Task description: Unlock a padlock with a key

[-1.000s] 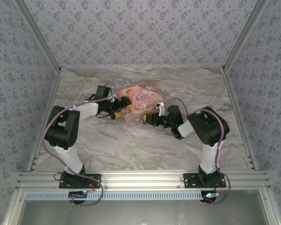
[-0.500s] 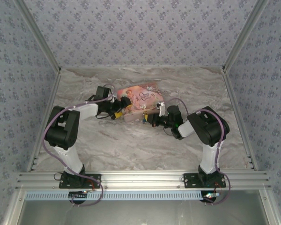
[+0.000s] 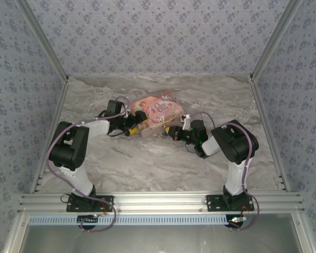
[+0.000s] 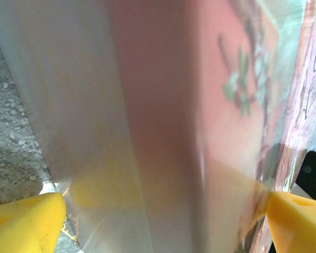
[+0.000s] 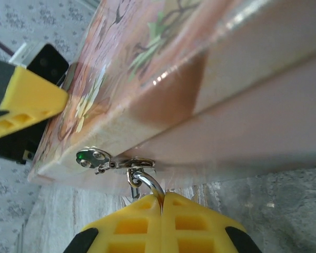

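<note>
Right pincer (image 5: 161, 199) of mine is pressed together on the tiny padlock (image 5: 146, 181). Its thin silvery shackle curls out between the yellow fingertips into the small metal clasp (image 5: 97, 158) on the edge of the pink illustrated cardboard box (image 5: 147, 79), and its body is hidden. From above, that clasp is too small to make out. My left pincer (image 4: 166, 208) clamps the box's other end, a yellow finger on each face. The overhead view places the box mid-way across the grey marbled table (image 3: 147, 163).
</note>
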